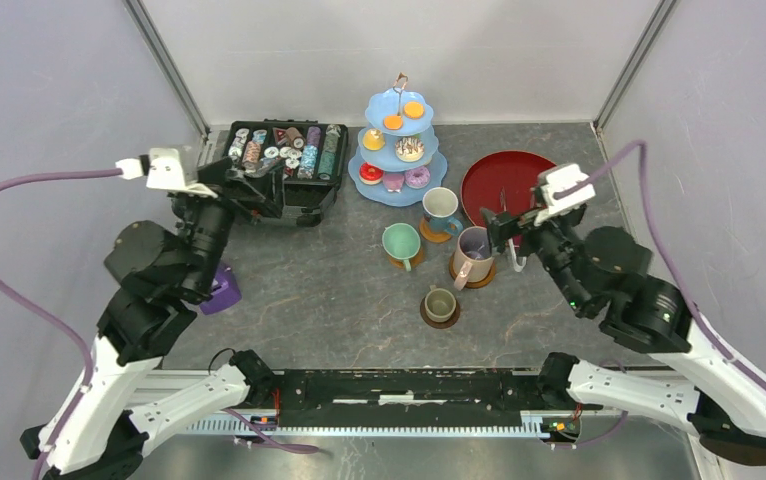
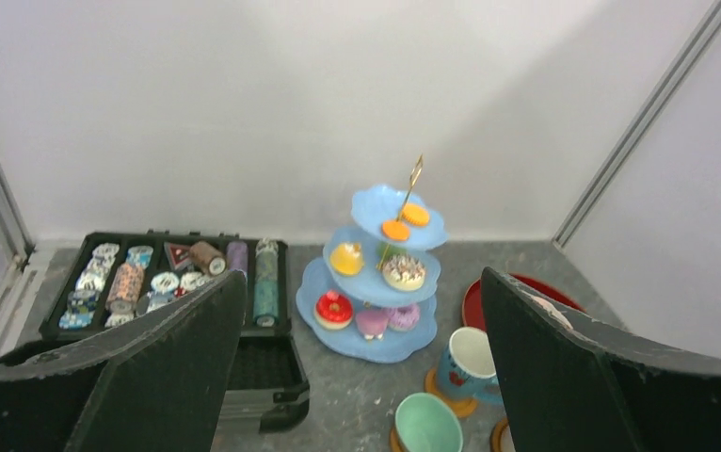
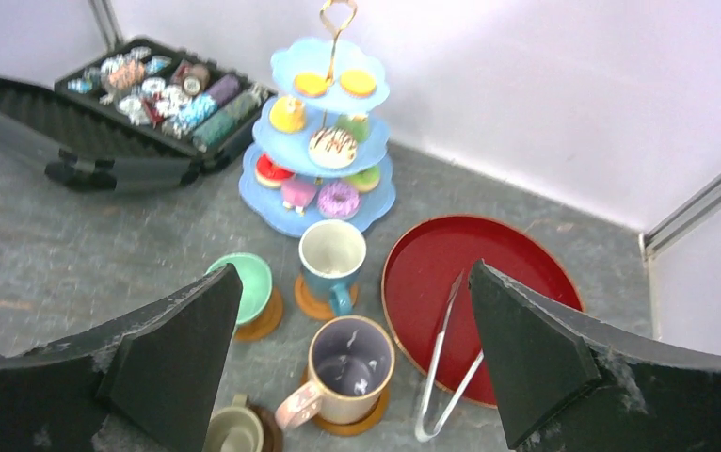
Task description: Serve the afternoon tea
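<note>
Both hands are released, jaws wide, grasping nothing. The right hand (image 1: 504,238) hovers at 3 o'clock of the tall pink-purple mug (image 1: 474,250), and the left hand (image 1: 259,178) hangs by the black case (image 1: 294,150). That mug, the mint green mug (image 1: 400,240), the white-and-blue mug (image 1: 441,205) and the olive mug (image 1: 440,302) sit on brown coasters (image 1: 429,234) on the table, clustered at 6 o'clock of the pale-blue stand (image 3: 286,61) — pastries (image 1: 409,148) fill its tiers.
</note>
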`<state>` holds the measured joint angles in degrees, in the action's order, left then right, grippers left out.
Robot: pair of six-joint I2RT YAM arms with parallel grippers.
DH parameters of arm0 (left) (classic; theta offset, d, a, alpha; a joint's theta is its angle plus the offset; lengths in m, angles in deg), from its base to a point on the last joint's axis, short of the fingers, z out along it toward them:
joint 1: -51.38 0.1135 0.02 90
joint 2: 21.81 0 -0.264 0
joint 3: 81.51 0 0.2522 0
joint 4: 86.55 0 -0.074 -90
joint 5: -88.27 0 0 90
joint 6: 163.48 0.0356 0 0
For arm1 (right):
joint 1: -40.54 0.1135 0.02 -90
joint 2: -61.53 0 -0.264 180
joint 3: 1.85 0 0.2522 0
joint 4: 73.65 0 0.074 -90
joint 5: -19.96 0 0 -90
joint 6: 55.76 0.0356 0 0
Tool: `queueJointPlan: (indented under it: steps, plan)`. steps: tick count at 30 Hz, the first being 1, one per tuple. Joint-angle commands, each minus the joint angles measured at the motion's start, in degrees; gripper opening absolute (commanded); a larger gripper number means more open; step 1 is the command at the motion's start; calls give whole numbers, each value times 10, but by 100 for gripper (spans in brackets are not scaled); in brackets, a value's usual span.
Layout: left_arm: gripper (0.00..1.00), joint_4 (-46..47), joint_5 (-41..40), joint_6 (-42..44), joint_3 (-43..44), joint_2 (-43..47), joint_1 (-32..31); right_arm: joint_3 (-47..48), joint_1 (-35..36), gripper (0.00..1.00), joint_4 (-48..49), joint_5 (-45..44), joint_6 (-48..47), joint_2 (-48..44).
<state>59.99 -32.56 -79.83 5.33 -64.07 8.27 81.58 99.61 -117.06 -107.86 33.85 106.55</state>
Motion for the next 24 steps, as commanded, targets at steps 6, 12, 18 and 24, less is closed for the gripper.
queueJointPlan:
  steps: [6, 12, 18, 24]
  plan:
    - [100, 8, 16, 42, 84, 1, 2, -9, -2, 98, 142, -18, -125, -105]
    - [100, 35, 16, 42, 106, 12, 2, -17, -3, 98, 194, -5, -154, -154]
    - [100, 63, 13, 37, 108, 24, 2, -34, -3, 98, 244, 18, -179, -188]
    - [100, 78, 10, 37, 103, 19, 2, -51, -3, 98, 266, -1, -195, -191]
